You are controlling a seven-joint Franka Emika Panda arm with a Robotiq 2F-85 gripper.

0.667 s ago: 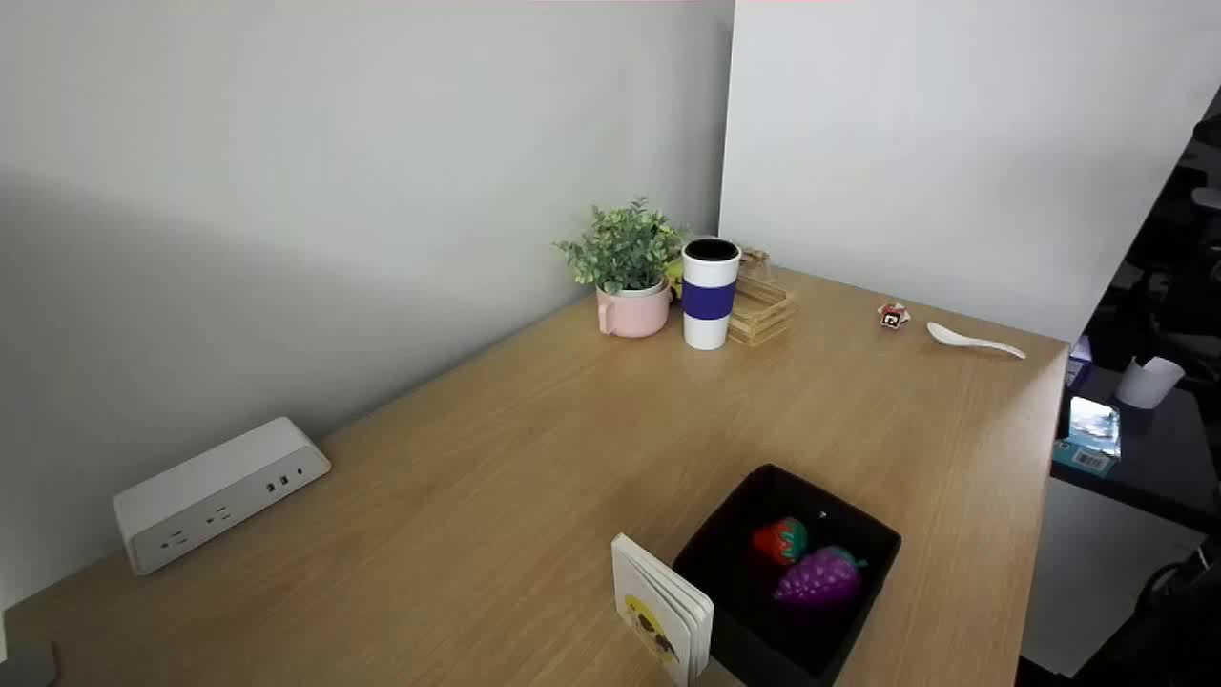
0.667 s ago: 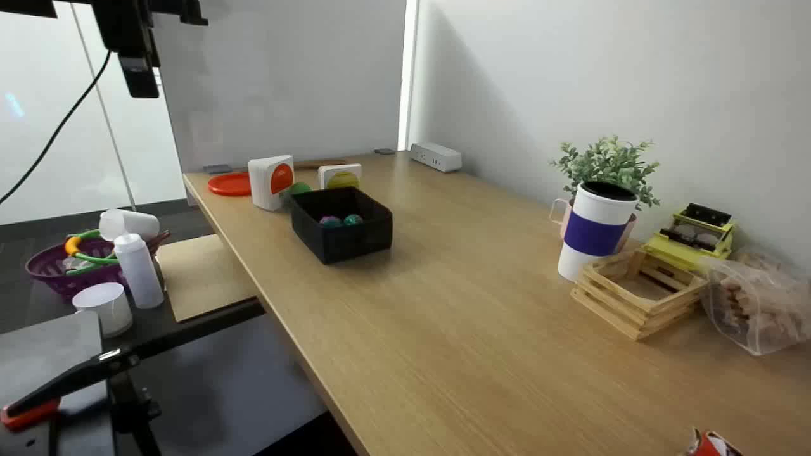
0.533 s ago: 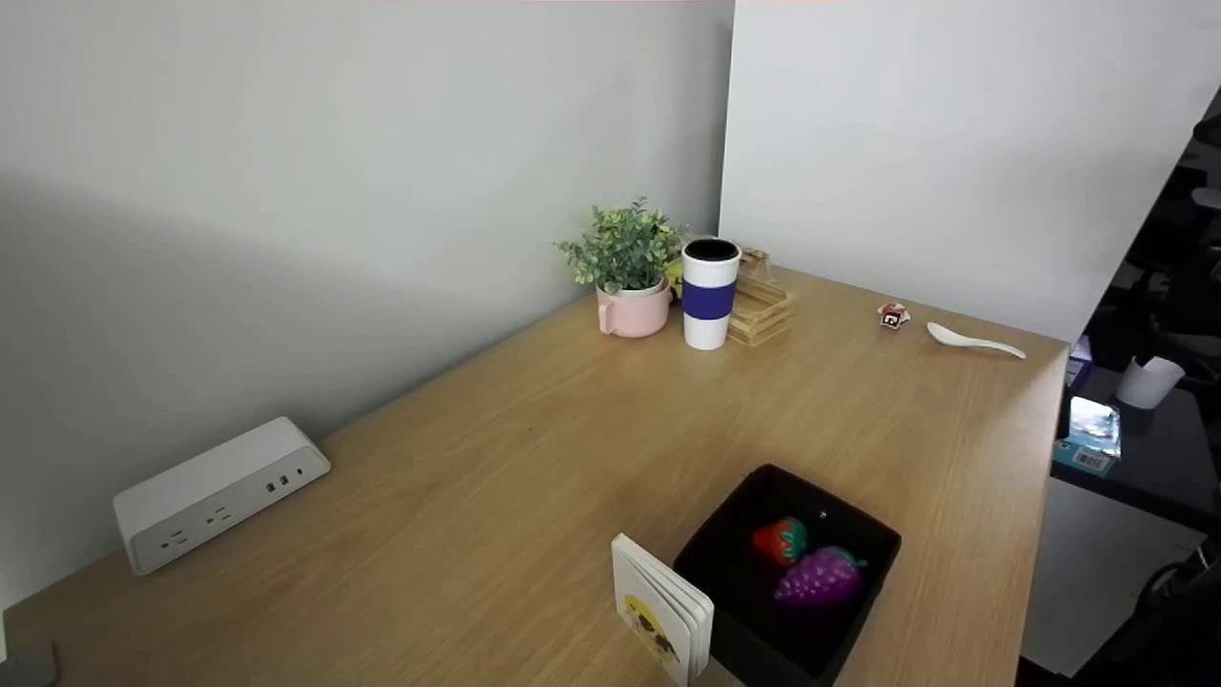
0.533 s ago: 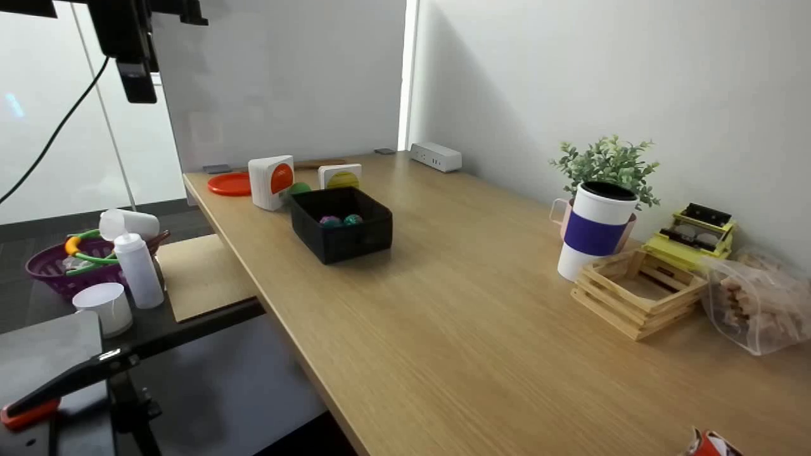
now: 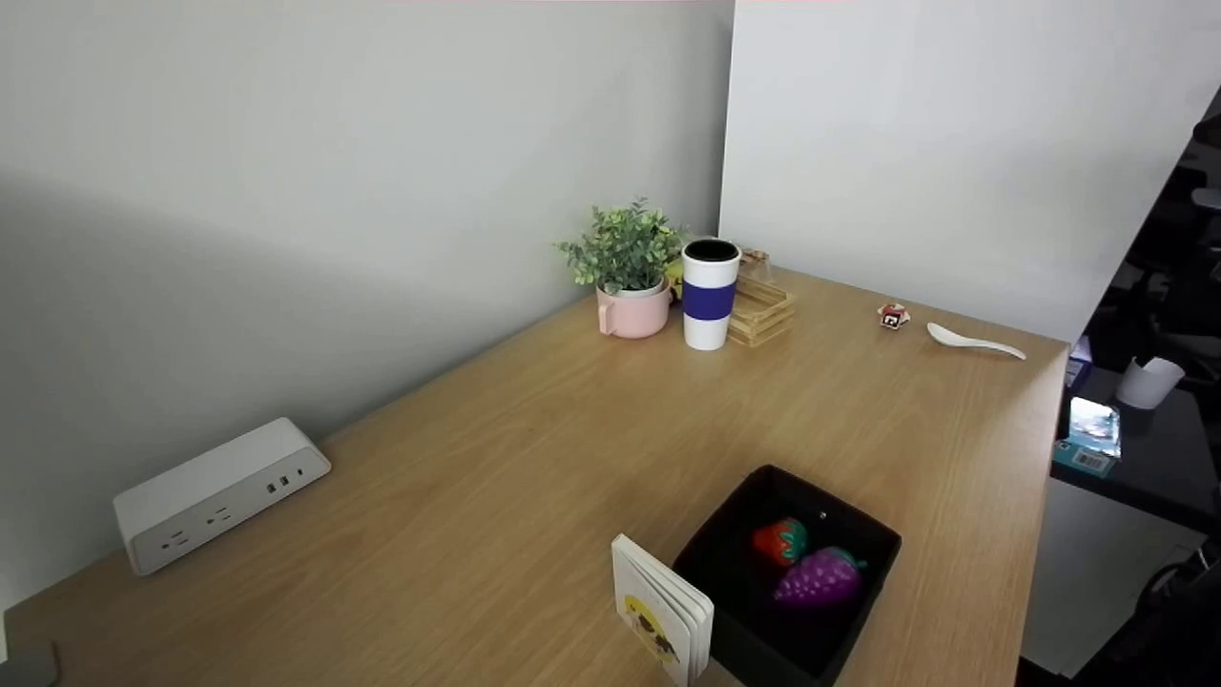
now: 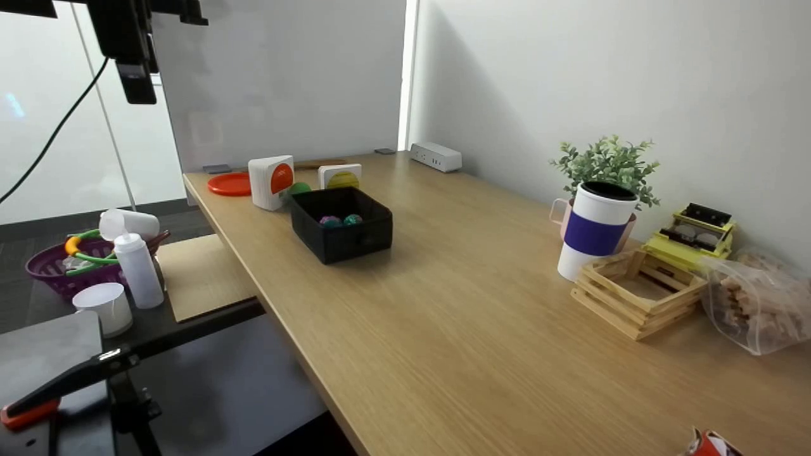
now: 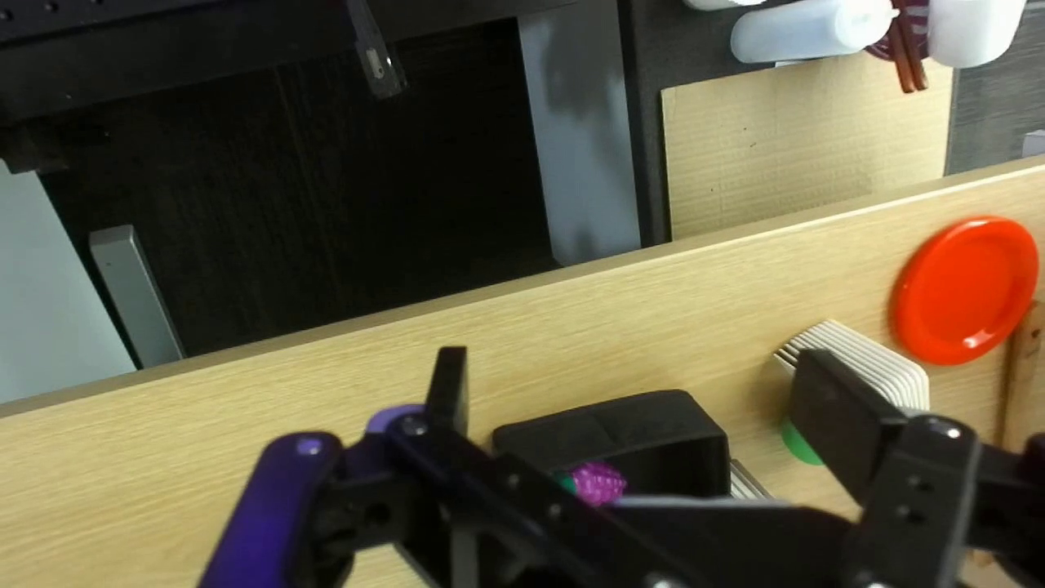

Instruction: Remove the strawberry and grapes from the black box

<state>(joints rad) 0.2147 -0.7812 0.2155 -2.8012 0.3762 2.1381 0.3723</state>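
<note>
Toy strawberry (image 5: 780, 541), red, green-capped: inside black box (image 5: 739, 596); in exterior view, tip toward 9 o'clock, cap toward 3. Toy grapes (image 5: 817, 580), purple cluster: same box, just beside strawberry at its 4 to 5 o'clock; long axis 2 to 8 o'clock, leafy end at 2. Board book (image 5: 660, 609): standing on desk (image 5: 534, 496), at box's 8 o'clock. Hand (image 7: 637, 400): spread wide, gripping nothing.

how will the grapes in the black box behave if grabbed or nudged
The grapes look moulded in one piece, so would probably lift whole, not dangle. Glints on their bumps suggest a slippery surface. Rounded, they might roll when nudged, until the black box stops them.
</note>
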